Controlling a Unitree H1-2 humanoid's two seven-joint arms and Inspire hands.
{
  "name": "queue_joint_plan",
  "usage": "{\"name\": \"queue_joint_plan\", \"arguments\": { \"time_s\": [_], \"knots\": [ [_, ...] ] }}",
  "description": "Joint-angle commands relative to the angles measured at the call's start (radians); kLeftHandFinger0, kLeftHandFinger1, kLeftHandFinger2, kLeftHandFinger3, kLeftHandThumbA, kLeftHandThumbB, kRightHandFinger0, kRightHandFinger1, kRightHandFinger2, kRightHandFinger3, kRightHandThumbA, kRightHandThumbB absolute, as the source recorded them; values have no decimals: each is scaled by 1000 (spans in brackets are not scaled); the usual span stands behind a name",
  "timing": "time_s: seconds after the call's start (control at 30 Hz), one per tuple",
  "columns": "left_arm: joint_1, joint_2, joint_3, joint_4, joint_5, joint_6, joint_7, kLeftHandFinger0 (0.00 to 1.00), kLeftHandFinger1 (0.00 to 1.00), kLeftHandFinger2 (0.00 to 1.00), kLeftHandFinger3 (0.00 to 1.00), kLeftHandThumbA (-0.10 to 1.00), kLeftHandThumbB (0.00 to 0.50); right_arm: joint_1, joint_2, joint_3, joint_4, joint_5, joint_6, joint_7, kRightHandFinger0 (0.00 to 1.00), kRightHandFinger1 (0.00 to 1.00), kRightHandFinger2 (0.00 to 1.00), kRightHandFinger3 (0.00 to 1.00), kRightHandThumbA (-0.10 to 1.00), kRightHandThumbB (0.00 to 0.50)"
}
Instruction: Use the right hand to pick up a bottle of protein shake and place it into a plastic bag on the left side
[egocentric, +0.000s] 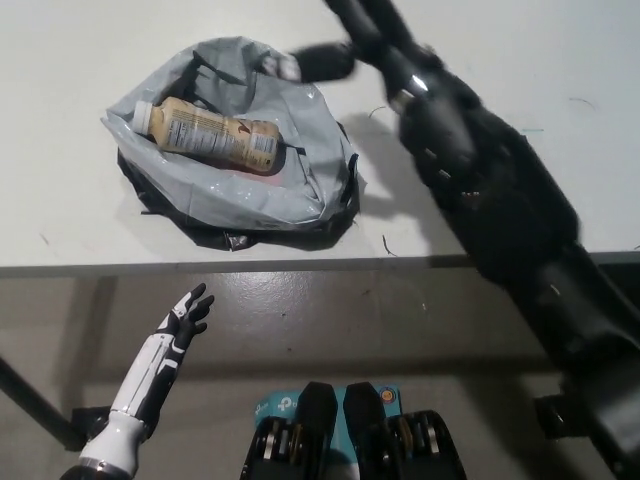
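The bottle (212, 135) lies on its side inside the bag (235, 150), which sits open at about ten o'clock on the table (80, 60), near its front edge. The bottle's white cap points toward nine o'clock. The black right hand (335, 45) is up at twelve o'clock, just beyond the bag's far rim, blurred with motion; it carries nothing, though how far its fingers are spread cannot be told from the blur. Its arm runs down toward four o'clock and covers much of the table on that side. The white left hand (188, 308) rests below the table edge at seven o'clock, fingers apart and empty. By the look of things the placing step is done, the bottle being clear of the hand and settled in the bag. What remains is to draw the right arm off the table without snagging the bag's rim.
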Motion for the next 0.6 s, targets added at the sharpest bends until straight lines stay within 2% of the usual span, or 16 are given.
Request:
{"name": "queue_joint_plan", "arguments": {
  "time_s": [0.0,0.03,0.07,0.1,0.17,0.27,0.3,0.33,0.4,0.47,0.53,0.57],
  "knots": [
    [-77,6,50,-15,-68,-33,-1,1000,1000,1000,1000,1000,182,310,-276,-362,-1172,324,120,30,1000,1000,1000,1000,1000,377],
    [-88,3,48,-7,-66,-29,0,1000,1000,1000,1000,1000,191,438,-260,-383,-1229,318,84,-17,1000,1000,1000,1000,1000,425],
    [-97,4,47,-2,-56,-26,4,1000,1000,1000,1000,1000,194,474,-249,-386,-1242,313,66,-34,1000,1000,1000,1000,1000,435],
    [-103,4,48,3,-55,-25,5,1000,1000,1000,1000,1000,204,495,-247,-384,-1246,316,45,-44,1000,1000,1000,1000,999,417],
    [-114,2,53,13,-61,-25,7,1000,1000,1000,1000,1000,204,574,-209,-368,-1280,278,10,-75,1000,1000,1000,1000,1000,441],
    [-113,4,53,12,-67,-31,3,1000,1000,1000,1000,1000,190,687,-144,-332,-1297,237,-42,-116,1000,1000,1000,1000,1000,423],
    [-110,5,50,9,-60,-34,3,1000,1000,1000,1000,1000,172,726,-144,-324,-1250,250,-92,-119,1000,1000,1000,1000,1000,379],
    [-107,6,48,8,-54,-39,3,1000,1000,1000,1000,1000,170,746,-143,-321,-1225,253,-111,-119,1000,1000,1000,1000,1000,377],
    [-110,9,47,12,-45,-49,4,1000,1000,1000,1000,1000,186,781,-119,-313,-1114,244,-164,-126,1000,1000,1000,1000,1000,382],
    [-113,12,47,15,-45,-51,0,1000,1000,1000,1000,1000,196,783,-83,-304,-959,186,-227,-149,1000,1000,1000,1000,1000,327],
    [-107,10,45,8,-53,-36,-6,1000,1000,1000,1000,1000,209,792,-81,-292,-850,167,-252,-142,1000,1000,1000,1000,1000,296],
    [-106,9,44,9,-60,-35,-12,1000,1000,1000,1000,1000,198,791,-70,-289,-744,171,-251,-140,1000,1000,1000,1000,973,340]
  ]
}}
